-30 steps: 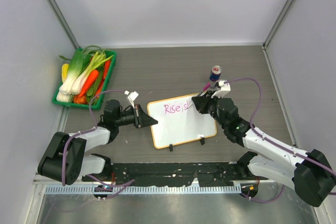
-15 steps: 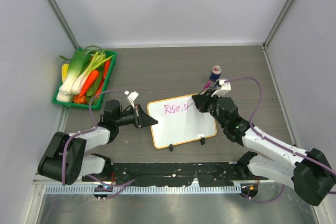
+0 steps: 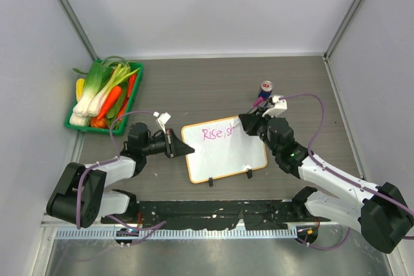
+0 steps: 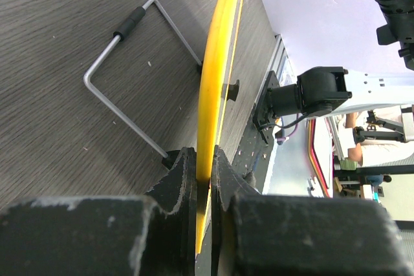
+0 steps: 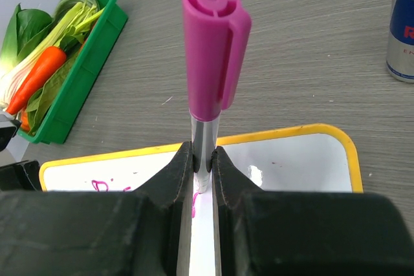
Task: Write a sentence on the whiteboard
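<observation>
The whiteboard (image 3: 226, 153), white with a thin orange frame, stands propped at a slant on the table between the arms. Pink words of the sentence (image 3: 216, 134) run along its far edge, reading about "Rise, sh". My left gripper (image 3: 183, 148) is shut on the board's left edge; the left wrist view shows the yellow frame (image 4: 213, 82) pinched edge-on between the jaws. My right gripper (image 3: 246, 124) is shut on a marker (image 5: 207, 95) with a magenta cap, held upright over the board (image 5: 291, 159) with its tip at the last pink stroke (image 5: 194, 200).
A green tray (image 3: 132, 101) of vegetables sits at the far left. A drink can (image 3: 266, 90) stands just behind the right gripper. The board's wire stand (image 4: 129, 88) lies flat on the table in the left wrist view. Grey walls enclose three sides.
The right gripper and marker have shifted slightly right and away along the board's far edge, and the last pink letter has grown. The left arm has not moved.
</observation>
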Robot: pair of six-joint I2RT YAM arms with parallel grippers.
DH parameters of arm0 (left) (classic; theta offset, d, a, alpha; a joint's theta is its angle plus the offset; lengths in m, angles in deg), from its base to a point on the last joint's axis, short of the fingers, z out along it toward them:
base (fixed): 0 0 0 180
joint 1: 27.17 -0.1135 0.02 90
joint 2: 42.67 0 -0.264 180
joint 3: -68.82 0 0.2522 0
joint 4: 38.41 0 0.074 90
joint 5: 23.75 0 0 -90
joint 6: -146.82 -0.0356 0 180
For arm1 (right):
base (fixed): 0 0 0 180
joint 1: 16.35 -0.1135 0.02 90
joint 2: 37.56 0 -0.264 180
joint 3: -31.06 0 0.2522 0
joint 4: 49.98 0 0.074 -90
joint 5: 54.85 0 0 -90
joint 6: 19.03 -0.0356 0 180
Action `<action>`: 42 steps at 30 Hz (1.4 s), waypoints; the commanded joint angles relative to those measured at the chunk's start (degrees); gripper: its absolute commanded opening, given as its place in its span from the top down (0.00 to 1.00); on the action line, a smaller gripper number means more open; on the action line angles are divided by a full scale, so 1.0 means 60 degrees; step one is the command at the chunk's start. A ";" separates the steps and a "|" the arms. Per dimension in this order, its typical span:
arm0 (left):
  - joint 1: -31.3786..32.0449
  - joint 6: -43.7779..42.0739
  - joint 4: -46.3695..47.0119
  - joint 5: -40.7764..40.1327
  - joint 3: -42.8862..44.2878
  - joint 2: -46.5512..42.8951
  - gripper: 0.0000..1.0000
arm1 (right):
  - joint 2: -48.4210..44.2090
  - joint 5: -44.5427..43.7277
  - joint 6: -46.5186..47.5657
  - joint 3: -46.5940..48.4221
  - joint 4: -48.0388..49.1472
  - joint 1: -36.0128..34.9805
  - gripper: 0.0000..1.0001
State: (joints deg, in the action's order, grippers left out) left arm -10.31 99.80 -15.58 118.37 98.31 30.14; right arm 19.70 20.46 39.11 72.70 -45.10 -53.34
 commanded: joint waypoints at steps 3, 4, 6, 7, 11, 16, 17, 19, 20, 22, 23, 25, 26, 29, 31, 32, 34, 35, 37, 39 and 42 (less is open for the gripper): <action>0.0002 -0.0689 -0.0519 -0.0864 0.0074 0.0168 1.00 | -0.0167 -0.0480 0.0094 0.0071 -0.0322 0.0101 0.99; 0.0017 -0.0689 -0.0519 -0.0864 0.0074 0.0169 1.00 | -0.0196 -0.0451 0.0066 0.0041 -0.0366 0.0101 0.99; 0.0002 -0.0689 -0.0519 -0.0849 0.0074 0.0183 1.00 | -0.0270 -0.0378 0.0051 -0.0046 -0.0425 0.0101 0.99; 0.0002 -0.0689 -0.0519 -0.0849 0.0074 0.0183 1.00 | -0.0313 -0.0319 0.0051 -0.0119 -0.0439 0.0101 0.99; 0.0002 -0.0689 -0.0519 -0.0864 0.0060 0.0183 1.00 | -0.0460 -0.0217 0.0007 -0.0266 -0.0600 0.0101 0.99; -0.0013 -0.0689 -0.0519 -0.0850 0.0060 0.0169 1.00 | -0.0562 -0.0055 -0.0037 -0.0398 -0.0674 0.0101 0.99; 0.0016 -0.0689 -0.0519 -0.0864 0.0060 0.0169 1.00 | -0.0563 -0.0026 -0.0052 -0.0427 -0.0703 0.0116 0.99; 0.0002 -0.0689 -0.0533 -0.0850 0.0060 0.0169 1.00 | -0.0621 0.0062 -0.0052 -0.0486 -0.0732 0.0116 0.99; 0.0017 -0.0689 -0.0533 -0.0849 0.0060 0.0154 1.00 | -0.0694 0.0135 -0.0052 -0.0559 -0.0718 0.0087 0.99; -0.0013 -0.0689 -0.0534 -0.0850 0.0060 0.0125 1.00 | -0.0753 0.0164 -0.0081 -0.0632 -0.0703 0.0116 0.99; -0.0013 -0.0689 -0.0548 -0.0864 0.0060 0.0125 1.00 | -0.0782 0.0165 -0.0067 -0.0633 -0.0703 0.0101 0.99; -0.0012 -0.0689 -0.0534 -0.0864 0.0060 0.0139 1.00 | -0.0885 0.0179 -0.0067 -0.0633 -0.0718 0.0101 0.99; 0.0002 -0.0689 -0.0548 -0.0864 0.0060 0.0125 1.00 | -0.0958 0.0165 -0.0067 -0.0618 -0.0718 0.0116 0.99; 0.0002 -0.0704 -0.0548 -0.0864 0.0060 0.0110 1.00 | -0.1133 0.0165 -0.0081 -0.0531 -0.0689 0.0101 0.99; -0.0012 -0.0689 -0.0548 -0.0879 0.0060 0.0125 1.00 | -0.1251 0.0208 -0.0154 -0.0399 -0.0674 0.0116 0.99; 0.0002 -0.0689 -0.0548 -0.0879 0.0060 0.0139 1.00 | -0.1280 0.0252 -0.0198 -0.0311 -0.0616 0.0101 0.99; -0.0012 -0.0689 -0.0548 -0.0864 0.0060 0.0110 1.00 | -0.1397 0.0296 -0.0213 -0.0252 -0.0440 0.0101 0.99; 0.0002 -0.0704 -0.0563 -0.0864 0.0060 0.0110 1.00 | -0.1499 0.0296 -0.0228 -0.0237 -0.0280 0.0116 0.99; -0.0013 -0.0689 -0.0548 -0.0879 0.0045 0.0095 1.00 | -0.1704 0.0195 -0.0228 -0.0252 -0.0104 0.0101 0.99; -0.0012 -0.0689 -0.0548 -0.0879 0.0060 0.0095 1.00 | -0.1924 0.0034 -0.0257 -0.0252 0.0014 0.0101 0.99; 0.0002 -0.0704 -0.0548 -0.0879 0.0045 0.0081 1.00 | -0.1984 -0.0216 -0.0141 -0.0179 0.0059 0.0116 0.99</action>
State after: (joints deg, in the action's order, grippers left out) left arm -10.31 99.76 -15.55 118.39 98.33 30.14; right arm 9.32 21.70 38.48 69.51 -48.62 -52.97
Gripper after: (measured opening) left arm 0.083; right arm 0.171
